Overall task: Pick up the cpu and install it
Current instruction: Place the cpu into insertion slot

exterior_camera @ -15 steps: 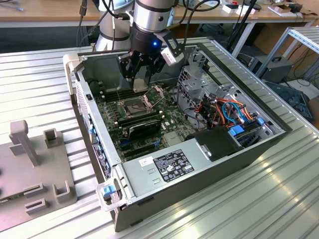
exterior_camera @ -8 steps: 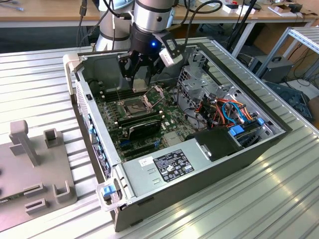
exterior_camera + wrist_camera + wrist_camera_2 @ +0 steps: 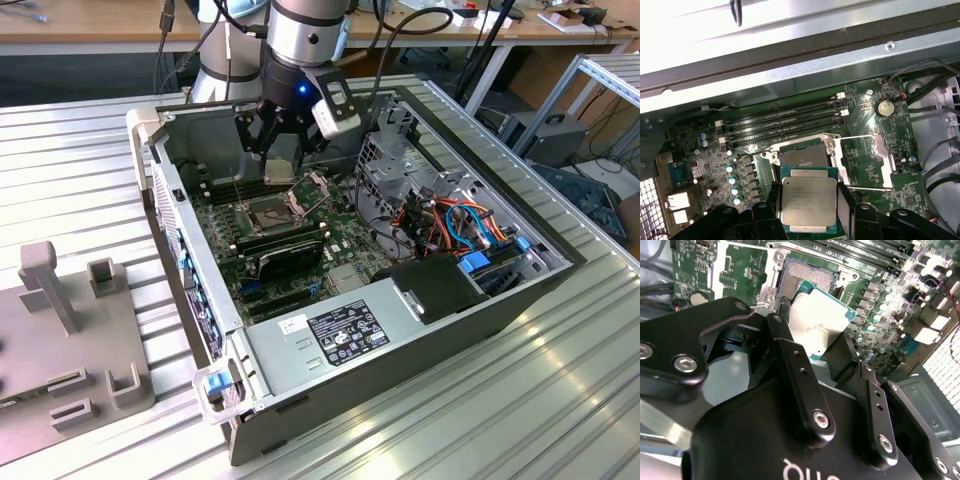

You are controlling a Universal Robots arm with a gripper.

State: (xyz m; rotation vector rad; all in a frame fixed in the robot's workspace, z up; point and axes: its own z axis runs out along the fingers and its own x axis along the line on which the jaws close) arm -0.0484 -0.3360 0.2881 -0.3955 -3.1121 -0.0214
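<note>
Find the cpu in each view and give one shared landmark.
Exterior view: cpu held in the gripper, above the open socket.
Second wrist view: pale square past the black fingers, over the socket.
First wrist view: between the fingers, overlapping the socket's edge.
Shared landmark: the socket.

Print on the cpu (image 3: 808, 201) and the power-supply label (image 3: 345, 335) is illegible.

Parts tally – nearly all were singles.
There were 1 cpu (image 3: 808, 201), 1 gripper (image 3: 283, 165), 1 PC case (image 3: 150, 140), 1 power supply (image 3: 330, 335), 1 mobo (image 3: 862, 127) w/ 1 socket (image 3: 802, 157), 1 hinged bracket (image 3: 867, 162), several memory slots (image 3: 785, 120) & 1 coin cell (image 3: 883, 107); beside the case, 1 grey fixture block (image 3: 60, 340).
</note>
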